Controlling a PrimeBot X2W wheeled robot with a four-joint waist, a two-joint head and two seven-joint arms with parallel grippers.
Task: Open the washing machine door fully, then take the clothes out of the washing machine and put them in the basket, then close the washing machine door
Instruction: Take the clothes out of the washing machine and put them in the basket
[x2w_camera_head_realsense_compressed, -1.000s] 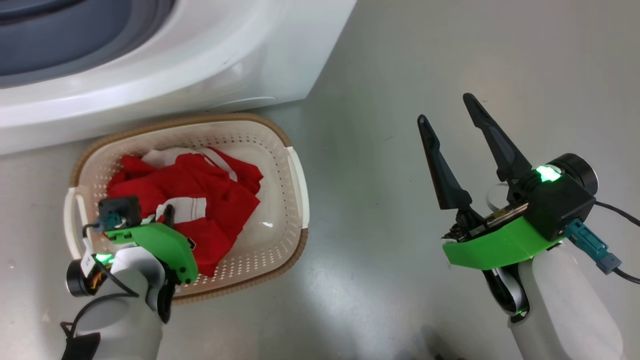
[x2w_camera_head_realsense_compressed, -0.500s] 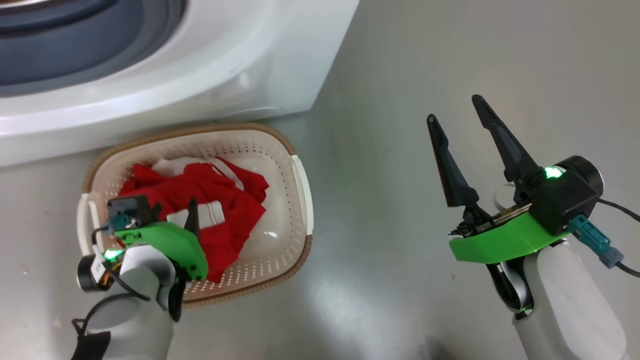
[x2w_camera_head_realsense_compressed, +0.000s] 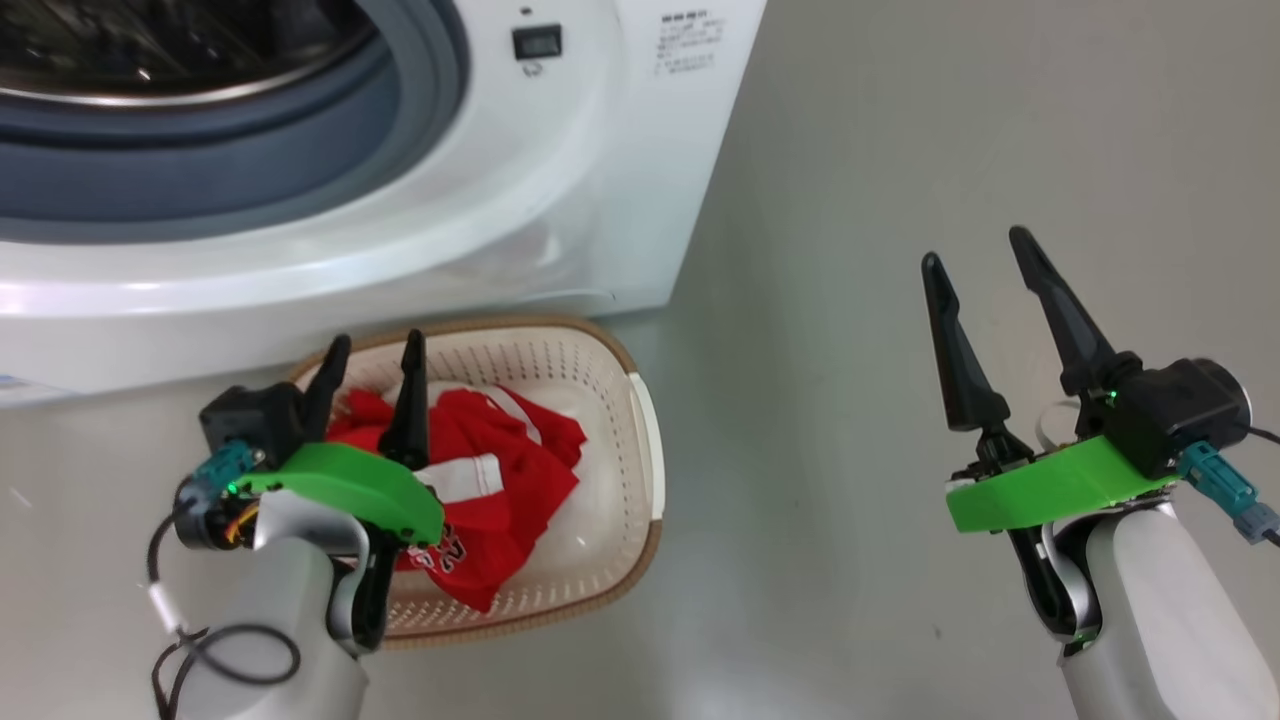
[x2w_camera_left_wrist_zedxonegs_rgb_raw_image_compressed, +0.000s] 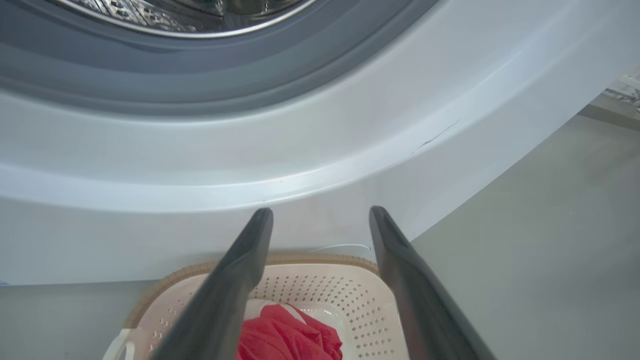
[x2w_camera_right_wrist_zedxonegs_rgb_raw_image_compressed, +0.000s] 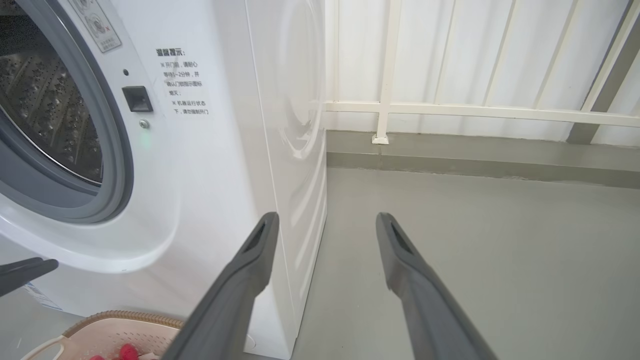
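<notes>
Clothes (x2w_camera_head_realsense_compressed: 490, 480) lie heaped in the basket (x2w_camera_head_realsense_compressed: 592, 398), on the floor just in front of the washer (x2w_camera_head_realsense_compressed: 560, 200), at left. The left hand (x2w_camera_head_realsense_compressed: 377, 345) hovers above them, fingers spread and empty. The right hand (x2w_camera_head_realsense_compressed: 976, 250), likewise spread and empty, hangs well to the right. The next step is probably to lift the left hand clear of the rim and check the drum (x2w_camera_head_realsense_compressed: 150, 50) for leftovers before swinging the door shut.

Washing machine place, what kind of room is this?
Probably a laundry corner, perhaps a balcony: a white front-loading washing machine, a basket of red clothes on the grey floor, and white railing bars behind.
</notes>
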